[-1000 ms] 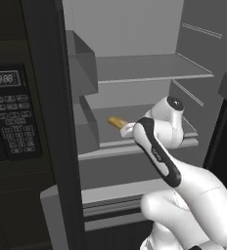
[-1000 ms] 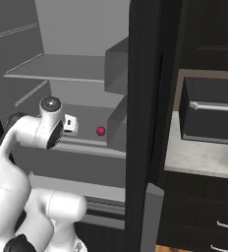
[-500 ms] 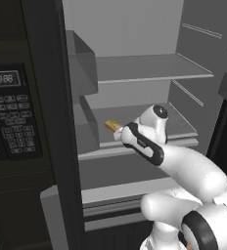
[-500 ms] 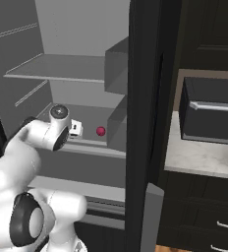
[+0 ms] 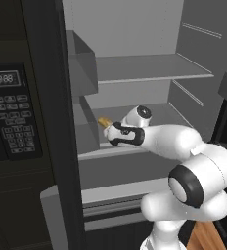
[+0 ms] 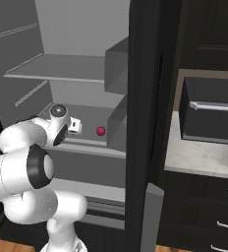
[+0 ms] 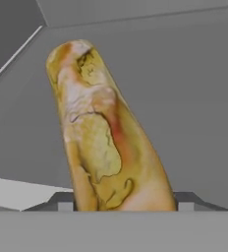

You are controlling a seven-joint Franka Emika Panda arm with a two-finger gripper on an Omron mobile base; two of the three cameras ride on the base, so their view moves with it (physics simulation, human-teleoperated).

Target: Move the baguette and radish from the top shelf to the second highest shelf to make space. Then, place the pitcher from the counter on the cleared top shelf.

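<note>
1. The pincer (image 7: 126, 203) is clenched on the baguette (image 7: 106, 133). In the hand view its two dark tips press the loaf's flanks from either side, and the loaf runs away from the camera towards the fridge's back wall.
2. Over the last second the arm has folded lower and swung towards the fridge's left wall. The baguette has gone with it, leftward and slightly down. In the left base view its free golden end now sits low over the second highest shelf (image 6: 94, 147), near the left-hand bin. I cannot tell whether it already touches the panel.
3. The radish (image 6: 100, 131) lies on that same shelf, well to the right of the hand and near the right-hand bin. It has not moved.
4. The top shelf (image 5: 149, 68) above is bare.
5. This suggests the clearing stage is nearly over: only setting down and letting go of the loaf is left.
6. After that the arm must back out and fetch the pitcher from the worktop (image 6: 194, 157) beside the fridge.
</note>
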